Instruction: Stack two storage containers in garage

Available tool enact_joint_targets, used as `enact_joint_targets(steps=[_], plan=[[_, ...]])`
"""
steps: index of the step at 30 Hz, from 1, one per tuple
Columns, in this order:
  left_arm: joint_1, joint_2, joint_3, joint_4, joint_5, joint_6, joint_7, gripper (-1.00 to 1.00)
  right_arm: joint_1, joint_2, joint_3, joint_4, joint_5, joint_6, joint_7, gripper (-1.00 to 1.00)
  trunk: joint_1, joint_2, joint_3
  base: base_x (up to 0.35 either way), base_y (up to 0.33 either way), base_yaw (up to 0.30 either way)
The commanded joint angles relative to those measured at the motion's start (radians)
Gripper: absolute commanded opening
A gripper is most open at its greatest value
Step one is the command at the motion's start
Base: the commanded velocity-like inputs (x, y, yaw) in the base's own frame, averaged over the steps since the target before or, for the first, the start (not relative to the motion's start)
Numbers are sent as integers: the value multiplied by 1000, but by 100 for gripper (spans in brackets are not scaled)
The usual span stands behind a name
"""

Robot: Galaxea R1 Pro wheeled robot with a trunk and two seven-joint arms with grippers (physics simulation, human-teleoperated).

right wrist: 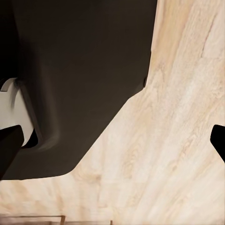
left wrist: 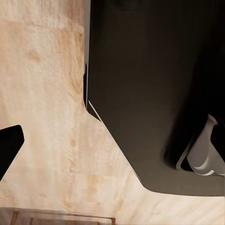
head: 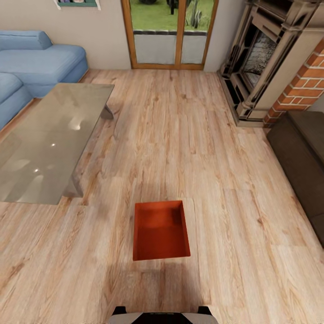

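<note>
One orange-red storage container (head: 160, 230) sits open side up on the light wood plank floor (head: 189, 135) of the living room, just ahead of my base (head: 162, 316). It holds nothing. The second container is out of view. In the left wrist view my left gripper (left wrist: 112, 145) hangs beside my dark base (left wrist: 154, 84) over the planks, with a black fingertip (left wrist: 9, 145) at each side edge of the frame. My right gripper (right wrist: 112, 143) hangs the same way, its fingertips (right wrist: 218, 139) wide apart with part of my base and floor between them.
A glass-topped table (head: 49, 139) stands left of the container, with a blue sofa (head: 40, 58) behind it. The brick fireplace (head: 270, 58) and a dark brown bench (head: 301, 157) line the right side. Glazed patio doors (head: 168, 36) are straight ahead.
</note>
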Motion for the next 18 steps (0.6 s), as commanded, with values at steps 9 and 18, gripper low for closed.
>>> enact_joint_targets(steps=[9,18], plan=[[0,0,0,1,10,-2,-5,100,0,0,9,0,-8,-2,-4,100,0,-1,-15,0,0,0],[0,-1,0,1,8,-2,-5,100,0,2,9,0,-8,-1,-4,100,0,-1,-21,0,-9,0]])
